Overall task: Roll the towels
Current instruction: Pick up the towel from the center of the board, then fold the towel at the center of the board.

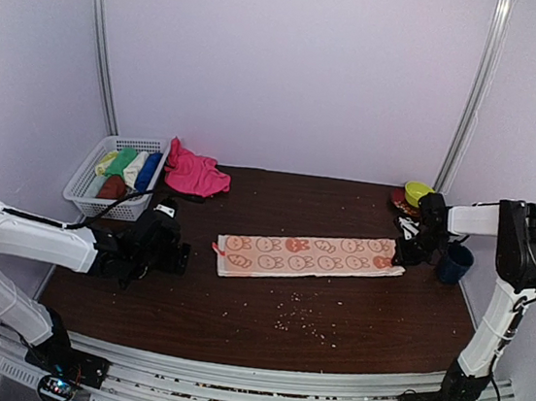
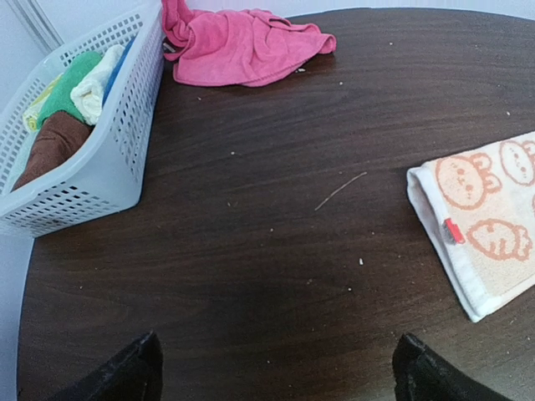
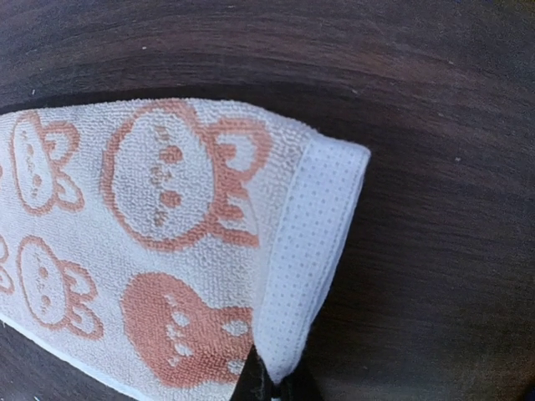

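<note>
Robot lab booth, plain white walls [image 1: 284,66], aluminium frame rail [image 1: 276,370]

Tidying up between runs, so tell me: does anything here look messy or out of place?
The pink towel lies crumpled in a heap on the table beside the basket, unlike the towels packed inside it. Pale crumbs are scattered over the table near the flat peach towel.
</note>
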### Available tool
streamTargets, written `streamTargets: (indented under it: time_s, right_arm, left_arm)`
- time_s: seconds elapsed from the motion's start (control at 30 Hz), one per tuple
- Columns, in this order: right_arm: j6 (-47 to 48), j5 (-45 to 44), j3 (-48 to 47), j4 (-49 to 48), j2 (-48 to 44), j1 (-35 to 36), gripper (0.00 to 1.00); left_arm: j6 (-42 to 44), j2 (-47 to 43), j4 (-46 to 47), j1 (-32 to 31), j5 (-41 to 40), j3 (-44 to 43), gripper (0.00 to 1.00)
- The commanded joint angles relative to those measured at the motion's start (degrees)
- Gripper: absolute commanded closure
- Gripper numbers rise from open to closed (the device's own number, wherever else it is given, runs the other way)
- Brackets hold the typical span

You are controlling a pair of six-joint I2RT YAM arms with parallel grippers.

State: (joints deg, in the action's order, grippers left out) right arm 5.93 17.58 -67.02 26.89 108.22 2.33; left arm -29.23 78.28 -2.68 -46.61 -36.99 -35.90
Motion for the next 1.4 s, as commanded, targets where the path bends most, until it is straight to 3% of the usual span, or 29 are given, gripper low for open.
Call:
streamTargets:
  time_s: [0.0,0.17,0.37,0.87,1.37]
  right_arm:
    - [2.0,-1.5,-4.2,6.1,-1.7,-4.5,1.0]
    - [3.9,3.0,-9.0,10.4,-3.5,-6.8,1.0]
    - [4.3,10.6,-10.7,13.3,-5.3,-4.6,1.0]
    - [1.8,19.5,-14.6,12.6,-3.9,15.3,1.0]
    - [-0.2,21.4,-21.6,11.9,3.4,26.7,1.0]
  left_arm:
    - [-1.0,-2.1,1.3,-0.3,-1.4,1.0,0.02]
    - [-1.3,-2.8,1.4,-0.3,-1.4,1.8,0.02]
    - [-1.5,-3.0,1.7,-0.3,-1.1,2.4,0.02]
    - [-2.6,-2.1,1.4,-0.3,-1.4,2.5,0.02]
    - [-3.1,-1.9,1.1,-0.3,-1.8,2.8,0.02]
